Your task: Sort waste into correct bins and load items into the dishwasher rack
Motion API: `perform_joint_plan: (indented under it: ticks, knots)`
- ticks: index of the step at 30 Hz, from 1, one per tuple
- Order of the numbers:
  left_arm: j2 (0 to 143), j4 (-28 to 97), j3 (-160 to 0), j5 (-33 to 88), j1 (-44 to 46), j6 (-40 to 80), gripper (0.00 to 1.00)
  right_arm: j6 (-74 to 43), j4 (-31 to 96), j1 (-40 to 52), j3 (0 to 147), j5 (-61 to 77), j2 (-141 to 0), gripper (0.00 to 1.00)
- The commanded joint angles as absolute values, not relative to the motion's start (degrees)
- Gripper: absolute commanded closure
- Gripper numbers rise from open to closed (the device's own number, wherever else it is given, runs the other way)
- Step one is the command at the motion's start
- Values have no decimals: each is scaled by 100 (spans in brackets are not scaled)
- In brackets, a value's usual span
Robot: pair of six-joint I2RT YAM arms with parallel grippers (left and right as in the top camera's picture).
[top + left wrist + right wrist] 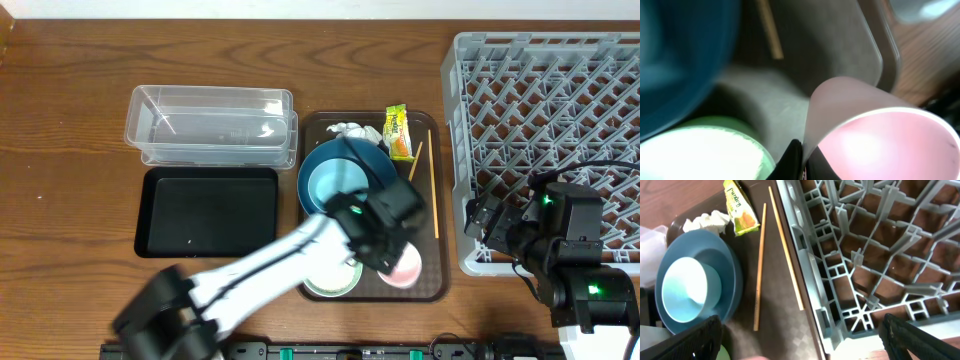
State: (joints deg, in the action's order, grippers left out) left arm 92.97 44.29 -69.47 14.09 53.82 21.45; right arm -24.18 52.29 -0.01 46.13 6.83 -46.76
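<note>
My left gripper (383,245) (802,161) is shut on the rim wall of the small pink cup (407,266) (885,145) on the brown serving tray (440,288). The white green-rimmed bowl (332,282) (700,155) sits beside it. The large blue bowl (372,165) (727,262) holds the pale-blue bowl (328,185) (687,287). The chopsticks (433,195) (760,270), the tissue (348,130) (705,222) and the wrapper (398,132) (740,210) lie on the tray. My right gripper (490,225) (805,340) is open and empty over the grey rack's (550,110) front-left corner. No rice grains show.
The clear tub (210,125) stands at the back left, with the black tray (208,210) in front of it. The rack's left wall (810,275) runs right beside the serving tray. The left arm crosses the table's front from bottom left.
</note>
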Motion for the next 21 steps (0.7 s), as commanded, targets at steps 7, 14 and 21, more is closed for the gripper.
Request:
perform_joint_plan:
  ticks: [7, 14, 21]
  knots:
    - [7865, 4532, -7107, 4305, 2873, 1863, 94, -521, 4543, -30, 4724, 4381, -4670, 1]
    - [7911, 4539, -7100, 7371, 1562, 1306, 94, -97, 3586, 165, 4722, 6637, -4678, 2]
    - [7911, 4536, -7100, 8173, 1490, 1249, 94, -775, 2283, 821, 4722, 6838, -4733, 2]
